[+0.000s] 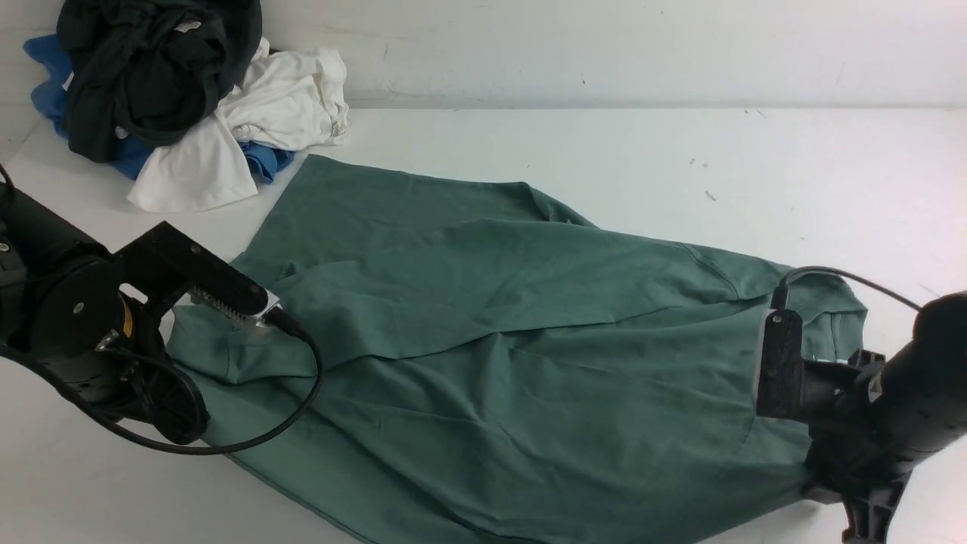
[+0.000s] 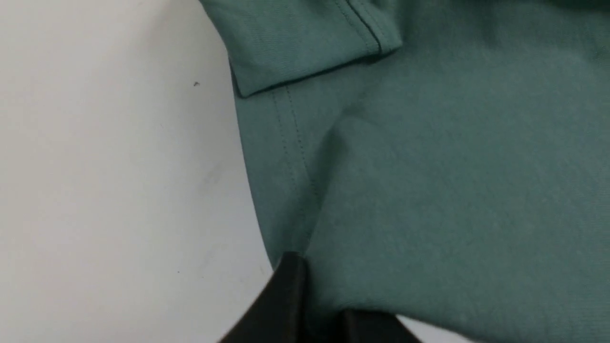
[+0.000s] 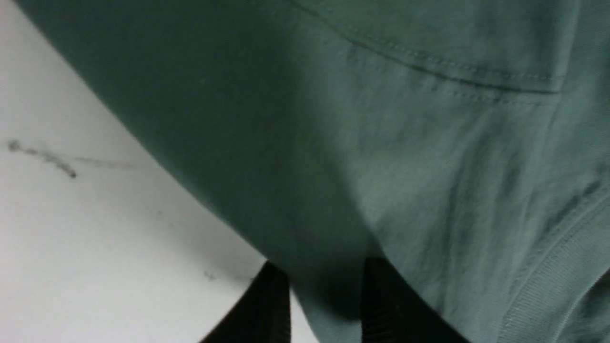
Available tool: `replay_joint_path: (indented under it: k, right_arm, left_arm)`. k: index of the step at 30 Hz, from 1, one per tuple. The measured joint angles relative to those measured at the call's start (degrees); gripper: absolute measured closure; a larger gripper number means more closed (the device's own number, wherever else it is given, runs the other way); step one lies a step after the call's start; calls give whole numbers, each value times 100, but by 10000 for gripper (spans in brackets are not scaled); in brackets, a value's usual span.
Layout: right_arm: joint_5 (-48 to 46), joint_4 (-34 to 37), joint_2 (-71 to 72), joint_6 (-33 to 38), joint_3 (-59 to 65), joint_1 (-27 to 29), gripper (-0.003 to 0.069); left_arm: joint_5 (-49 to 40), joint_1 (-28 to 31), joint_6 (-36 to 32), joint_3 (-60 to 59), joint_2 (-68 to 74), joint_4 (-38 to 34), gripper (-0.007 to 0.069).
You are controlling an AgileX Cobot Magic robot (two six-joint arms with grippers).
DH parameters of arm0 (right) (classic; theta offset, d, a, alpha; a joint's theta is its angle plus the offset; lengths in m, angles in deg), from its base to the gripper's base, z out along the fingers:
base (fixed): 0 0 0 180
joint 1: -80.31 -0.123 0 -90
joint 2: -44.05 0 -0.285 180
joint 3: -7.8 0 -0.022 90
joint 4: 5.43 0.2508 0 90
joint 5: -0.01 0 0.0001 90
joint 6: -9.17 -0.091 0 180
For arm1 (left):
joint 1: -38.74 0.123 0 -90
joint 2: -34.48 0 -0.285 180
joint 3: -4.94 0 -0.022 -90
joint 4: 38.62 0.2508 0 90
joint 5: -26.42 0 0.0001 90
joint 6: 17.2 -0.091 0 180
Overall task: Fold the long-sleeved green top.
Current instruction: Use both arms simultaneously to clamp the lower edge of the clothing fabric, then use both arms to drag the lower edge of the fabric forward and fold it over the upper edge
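Green long-sleeved top (image 1: 491, 317) spread diagonally across counter (image 1: 604, 151), hem end by left arm, collar end by right arm. Clothes pile (image 1: 166, 91) at far left corner, apart from it. One side flap lies folded over body, so lengthwise fold looks started. Cross folds not yet done; roughly a third through. Left fingers (image 2: 286, 295) clenched on hem edge. Right fingers (image 3: 271, 305) straddle cloth near collar; clamped or loose, cannot tell.
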Motion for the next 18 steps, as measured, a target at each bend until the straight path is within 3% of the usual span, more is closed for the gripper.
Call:
replay_joint_path:
  k: [2, 4, 9, 12, 14, 18]
  right_arm:
    - [92, -5, 0, -113, 0, 0, 615]
    - [132, -38, 0, -235, 0, 0, 653]
    - [-177, -320, 190, -796, -70, 0, 662]
    - [-727, -606, 592, -1410, -258, 24, 662]
    - [-1112, -831, 970, -1914, -514, 188, 662]
    - [-1012, -790, 1167, -2643, -1210, 770, 662]
  left_arm:
    - [-8, 0, 0, 0, -46, -124, 600]
    - [-71, 0, 0, 0, -105, -238, 600]
    - [-529, 0, 0, 113, -297, -585, 600]
    - [-1085, 0, -343, 387, -503, -987, 600]
    - [-1500, 17, -717, 823, -636, -1406, 600]
    - [-1426, 203, -951, 1631, -477, -1934, 600]
